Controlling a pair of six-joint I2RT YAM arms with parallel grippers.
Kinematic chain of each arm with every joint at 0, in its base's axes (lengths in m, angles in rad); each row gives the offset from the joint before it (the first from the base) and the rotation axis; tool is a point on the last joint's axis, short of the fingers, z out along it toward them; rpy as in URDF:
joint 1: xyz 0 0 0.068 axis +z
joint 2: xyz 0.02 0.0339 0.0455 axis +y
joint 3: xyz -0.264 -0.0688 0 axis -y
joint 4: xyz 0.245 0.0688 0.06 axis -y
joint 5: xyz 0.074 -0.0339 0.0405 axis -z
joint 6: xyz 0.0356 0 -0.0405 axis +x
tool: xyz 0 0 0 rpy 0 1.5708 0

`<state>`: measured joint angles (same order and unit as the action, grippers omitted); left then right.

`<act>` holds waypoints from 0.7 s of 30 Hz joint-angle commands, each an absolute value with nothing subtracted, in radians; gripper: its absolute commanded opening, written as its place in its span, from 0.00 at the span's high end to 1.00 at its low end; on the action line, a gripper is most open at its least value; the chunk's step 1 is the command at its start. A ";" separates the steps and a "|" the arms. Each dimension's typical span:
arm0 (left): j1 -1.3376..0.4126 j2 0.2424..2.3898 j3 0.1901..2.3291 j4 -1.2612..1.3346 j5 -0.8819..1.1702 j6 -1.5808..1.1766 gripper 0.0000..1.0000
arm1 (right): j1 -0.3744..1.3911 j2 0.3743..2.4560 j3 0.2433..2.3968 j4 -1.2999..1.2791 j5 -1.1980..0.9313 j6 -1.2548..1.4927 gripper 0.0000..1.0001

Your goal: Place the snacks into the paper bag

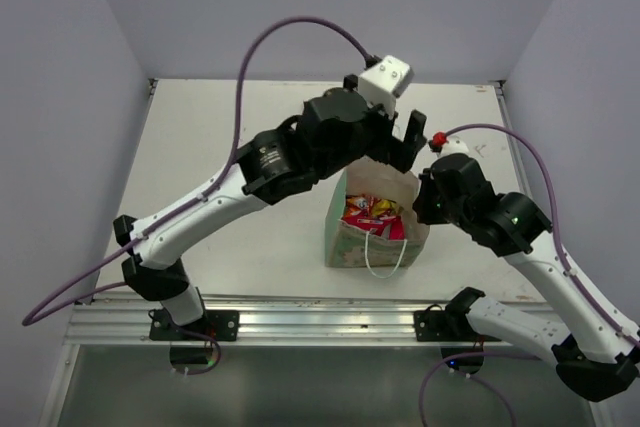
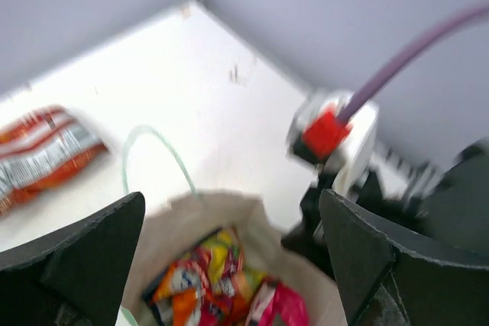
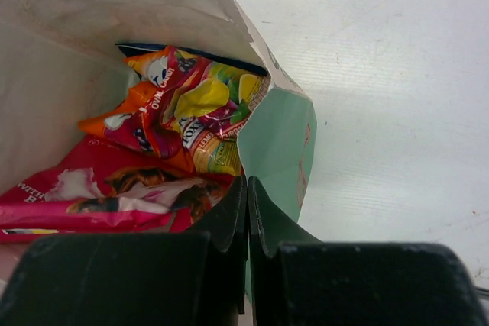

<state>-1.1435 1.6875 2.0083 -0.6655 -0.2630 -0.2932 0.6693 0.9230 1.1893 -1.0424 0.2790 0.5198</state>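
Observation:
The pale-green paper bag (image 1: 352, 237) stands upright at the table's middle, with its white cord handle (image 1: 385, 252) hanging in front. In the right wrist view it holds the orange-yellow candy packet (image 3: 191, 104), the pink packet (image 3: 99, 196) and an edge of the blue packet (image 3: 191, 55). My right gripper (image 3: 247, 196) is shut on the bag's right wall (image 3: 286, 150). My left gripper (image 2: 229, 265) is open wide and empty above the bag's mouth (image 2: 229, 211). The red-white-brown packet (image 2: 46, 154) lies on the table beyond the bag; my left arm hides it in the top view.
My left gripper (image 1: 405, 147) and my right gripper (image 1: 425, 197) crowd the bag's far and right sides. The right wrist's red-capped camera housing (image 2: 328, 131) is close beside my left fingers. Grey walls enclose the white table (image 1: 220, 147). A metal rail (image 1: 300, 322) runs along the near edge.

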 commanded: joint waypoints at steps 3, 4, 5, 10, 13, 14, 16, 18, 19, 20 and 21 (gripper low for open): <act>-1.147 1.632 2.160 -0.509 -0.625 -0.181 0.00 | 0.672 0.937 1.203 -1.069 0.307 0.509 1.00; -1.114 1.608 2.131 -0.479 -0.632 -0.181 0.00 | 0.672 0.937 1.206 -1.069 0.307 0.508 1.00; -1.068 1.599 2.068 -0.476 -0.611 -0.192 0.00 | 0.670 0.937 1.209 -1.068 0.308 0.509 1.00; -0.622 1.812 2.020 -0.572 -0.324 -0.294 0.00 | 0.672 0.930 1.206 -1.063 0.321 0.520 1.00; -0.505 2.038 2.137 -0.630 -0.223 -0.313 0.00 | 0.672 0.940 1.209 -1.072 0.322 0.523 1.00; -0.482 2.087 2.185 -0.634 -0.192 -0.325 0.00 | 0.670 0.943 1.210 -1.074 0.325 0.523 1.00; -0.428 2.196 2.215 -0.609 -0.089 -0.374 0.00 | 0.670 0.951 1.213 -1.077 0.330 0.525 1.00; -0.390 2.236 2.200 -0.560 -0.019 -0.408 0.00 | 0.670 0.957 1.216 -1.078 0.334 0.528 1.00; -0.382 2.265 2.194 -0.514 -0.006 -0.413 0.00 | 0.670 0.965 1.216 -1.080 0.336 0.531 1.00; -0.376 2.281 2.191 -0.500 -0.005 -0.420 0.00 | 0.670 0.969 1.215 -1.078 0.339 0.532 1.00; -0.368 2.296 2.194 -0.486 0.023 -0.423 0.00 | 0.672 0.974 1.215 -1.078 0.337 0.532 1.00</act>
